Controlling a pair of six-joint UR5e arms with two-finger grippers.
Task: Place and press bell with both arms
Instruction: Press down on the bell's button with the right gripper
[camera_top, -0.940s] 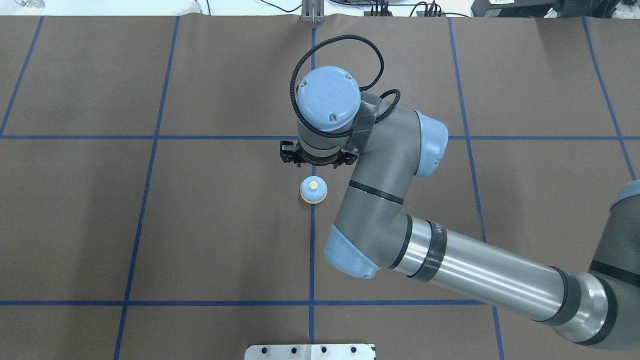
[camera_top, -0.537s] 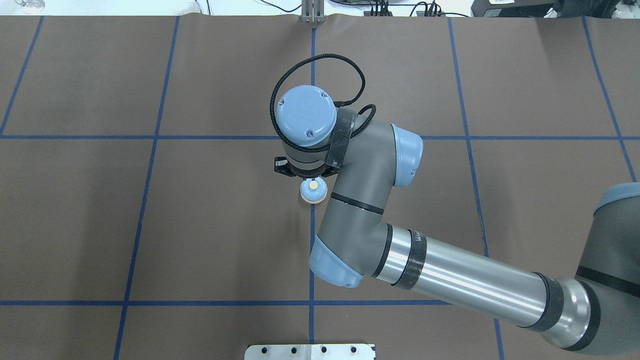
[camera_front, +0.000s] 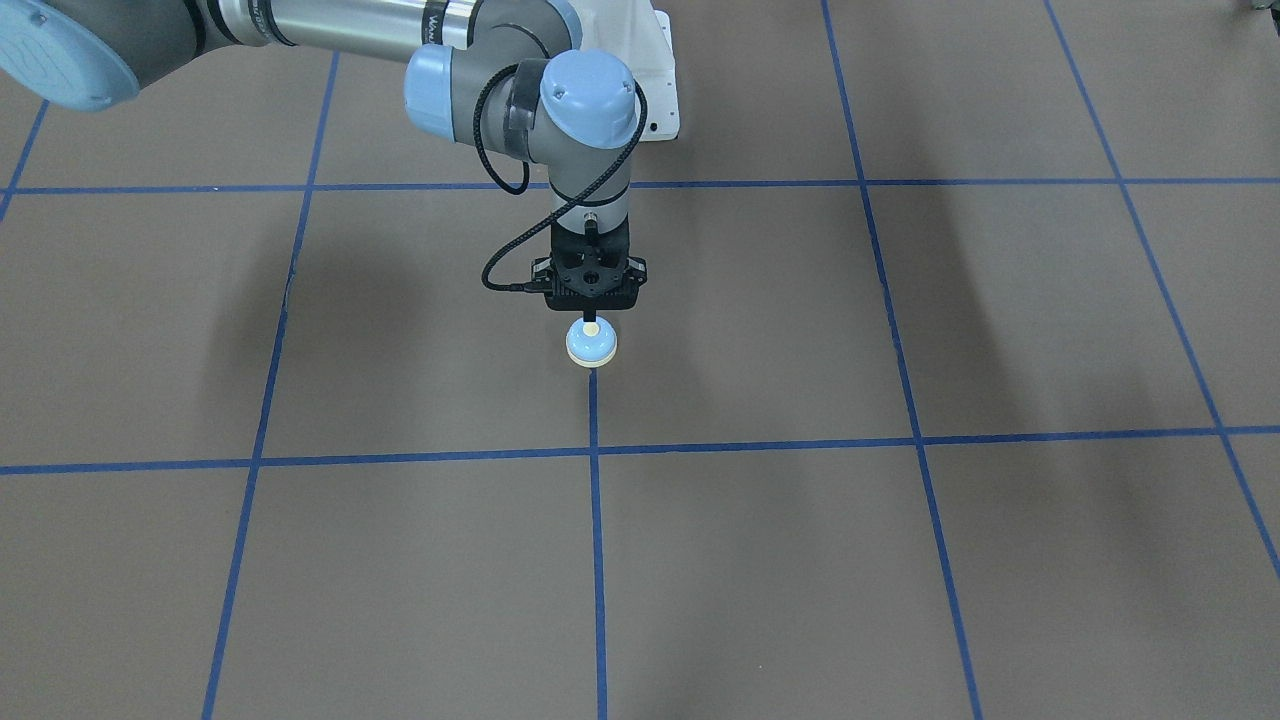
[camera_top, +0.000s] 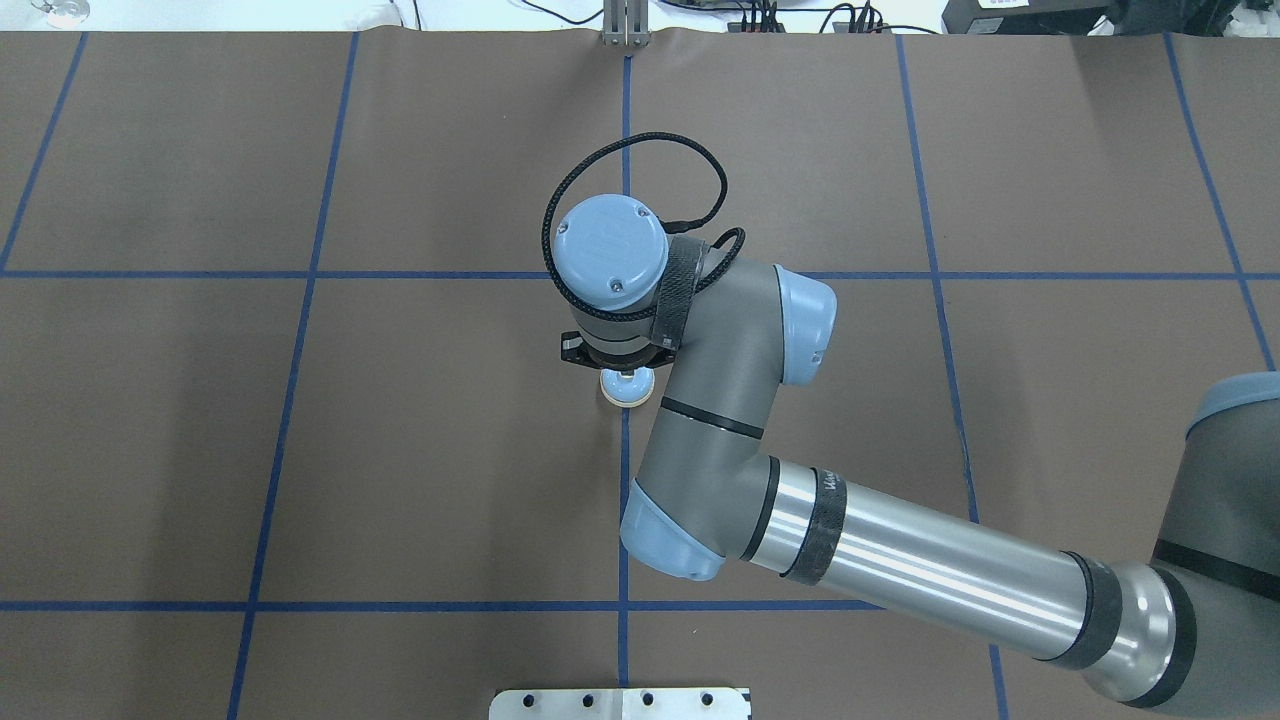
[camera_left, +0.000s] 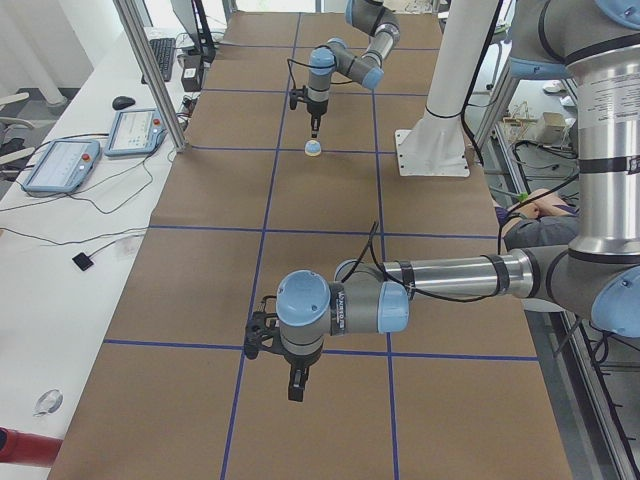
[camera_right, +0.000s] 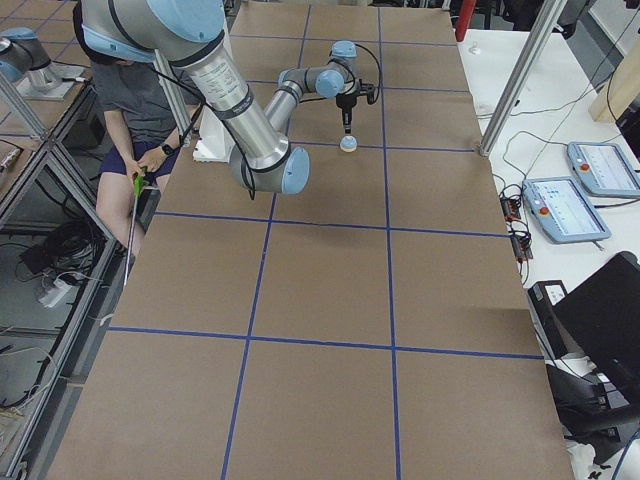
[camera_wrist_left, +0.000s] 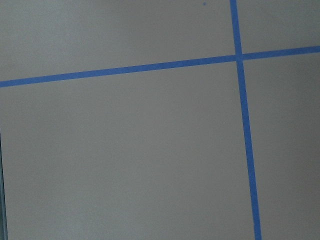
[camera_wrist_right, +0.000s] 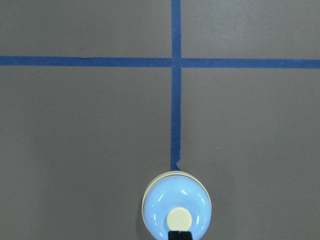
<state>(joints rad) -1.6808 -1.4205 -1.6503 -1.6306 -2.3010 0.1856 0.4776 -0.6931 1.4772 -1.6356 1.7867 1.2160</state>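
Note:
The bell (camera_front: 591, 347) is a small light-blue dome with a cream button, standing on the brown mat at the end of a blue tape line. It also shows in the overhead view (camera_top: 630, 393) and the right wrist view (camera_wrist_right: 176, 202). My right gripper (camera_front: 591, 317) points straight down over it, fingers together, the tip at the cream button (camera_wrist_right: 179, 218). I cannot tell whether it is pressing the button. In the exterior left view, my left gripper (camera_left: 296, 388) hangs over the mat far from the bell (camera_left: 313, 148), and I cannot tell whether it is open or shut.
The white bolted pedestal (camera_front: 655, 70) stands behind the right arm, at the robot's edge of the table (camera_top: 620, 702). Blue tape lines grid the mat. Side tables hold tablets (camera_left: 60, 165) (camera_right: 565, 210). A seated person (camera_right: 130, 100) is near the robot's base.
The right arm has swung its wrist left and toward the robot, bringing the gripper from beyond the bell to right over it. The bell has not moved.

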